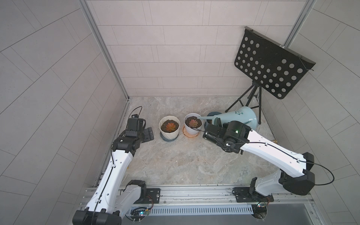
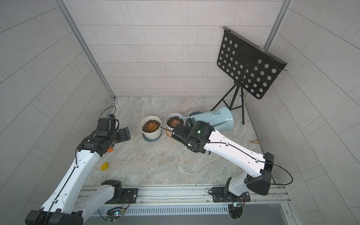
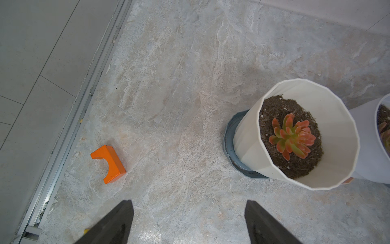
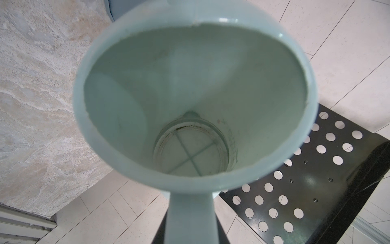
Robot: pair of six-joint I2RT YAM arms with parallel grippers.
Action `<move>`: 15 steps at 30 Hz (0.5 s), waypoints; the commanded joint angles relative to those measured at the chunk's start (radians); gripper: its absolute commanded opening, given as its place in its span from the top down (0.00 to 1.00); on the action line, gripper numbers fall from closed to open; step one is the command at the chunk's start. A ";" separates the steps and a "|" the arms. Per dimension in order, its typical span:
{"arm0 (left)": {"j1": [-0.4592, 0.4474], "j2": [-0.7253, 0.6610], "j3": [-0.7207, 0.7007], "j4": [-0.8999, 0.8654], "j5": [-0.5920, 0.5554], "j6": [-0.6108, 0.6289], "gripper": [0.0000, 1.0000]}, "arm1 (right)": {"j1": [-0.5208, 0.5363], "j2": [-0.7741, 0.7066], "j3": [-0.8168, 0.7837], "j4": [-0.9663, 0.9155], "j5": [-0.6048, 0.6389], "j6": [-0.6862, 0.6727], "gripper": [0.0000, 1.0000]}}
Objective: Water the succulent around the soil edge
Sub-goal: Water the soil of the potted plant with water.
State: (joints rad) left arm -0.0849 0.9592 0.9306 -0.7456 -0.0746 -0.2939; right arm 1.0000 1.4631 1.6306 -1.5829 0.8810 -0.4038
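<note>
Two white pots stand side by side, each holding a red-green succulent in dark soil. The pale blue watering can (image 1: 241, 116) (image 2: 218, 118) is tipped toward the right pot (image 1: 190, 131) (image 2: 169, 127). Its spout (image 1: 205, 117) reaches over the far right rim, above the soil edge beside that succulent (image 1: 193, 122) (image 2: 175, 122). My right gripper (image 1: 218, 122) (image 2: 188, 123) (image 4: 191, 232) is shut on the can's handle (image 4: 191, 215). My left gripper (image 1: 149, 134) (image 2: 125, 134) (image 3: 188, 202) hangs open and holds nothing, left of the ribbed left pot (image 1: 169, 135) (image 3: 249, 143) and its succulent (image 3: 292, 137).
A black perforated music stand (image 1: 270, 64) (image 4: 316, 190) on a tripod fills the back right corner. A dark blue saucer (image 1: 213, 114) lies behind the can. An orange block (image 3: 108, 163) and a yellow block (image 2: 104, 166) lie near the left wall rail, and a brass fitting (image 2: 255, 141) near the right wall.
</note>
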 commanded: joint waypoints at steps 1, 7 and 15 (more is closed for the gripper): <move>0.007 -0.018 0.006 0.006 -0.003 0.016 0.10 | -0.009 0.012 0.030 0.001 0.049 -0.042 1.00; 0.007 -0.018 0.006 0.006 -0.004 0.016 0.10 | -0.021 0.040 0.062 0.027 0.052 -0.064 1.00; 0.008 -0.019 0.006 0.007 -0.004 0.016 0.10 | -0.029 0.064 0.086 0.062 0.059 -0.073 1.00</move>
State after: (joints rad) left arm -0.0849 0.9569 0.9306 -0.7456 -0.0746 -0.2939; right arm 0.9741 1.5242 1.6890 -1.5272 0.8810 -0.4690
